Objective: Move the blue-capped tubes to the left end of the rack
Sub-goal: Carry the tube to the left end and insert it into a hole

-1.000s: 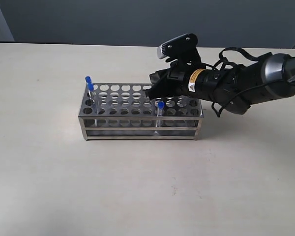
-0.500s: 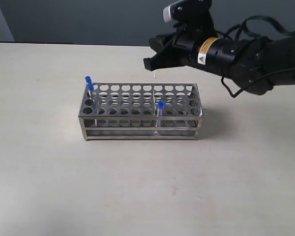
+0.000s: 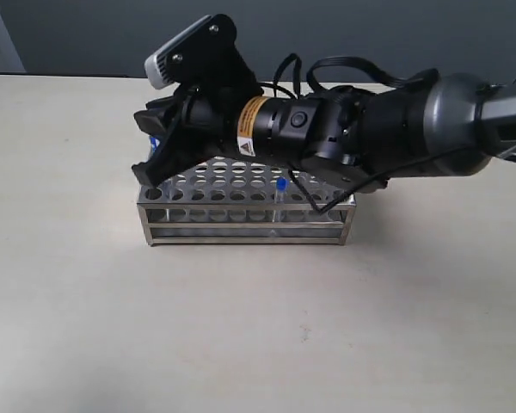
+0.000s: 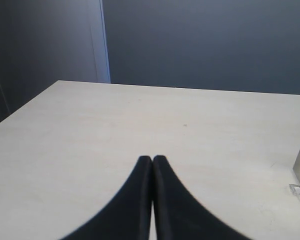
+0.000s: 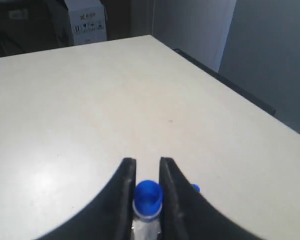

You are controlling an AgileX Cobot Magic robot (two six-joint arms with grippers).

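Right arm: reaches in from 3 o'clock across the rack (image 3: pixel 241 212), with the right gripper (image 3: pixel 148 165) over the rack's 9 o'clock end.
Grip: the wrist view shows the two black fingers (image 5: pixel 124 176) only narrowly parted. They pinch a held tube (image 5: pixel 148 197), whose bright blue cap sits between the tips and whose clear body shows just below.
Second cap: another blue cap (image 5: pixel 195 188) peeks from behind one finger, just beside the held tube. What it stands in is the rack's 9 o'clock end.
Front-row tube: a lone blue-capped tube (image 3: pixel 280 186) stands upright in the rack's row at the 6 o'clock edge. It is toward 3 o'clock of centre and well apart from the right gripper.
Left gripper: the left gripper (image 4: pixel 152 162) has its fingers pressed together with nothing between them, above the bare cream table (image 4: pixel 140 120).
Rack: shiny metal, long side to the camera, resting on the table. The arm hides much of its top plate.
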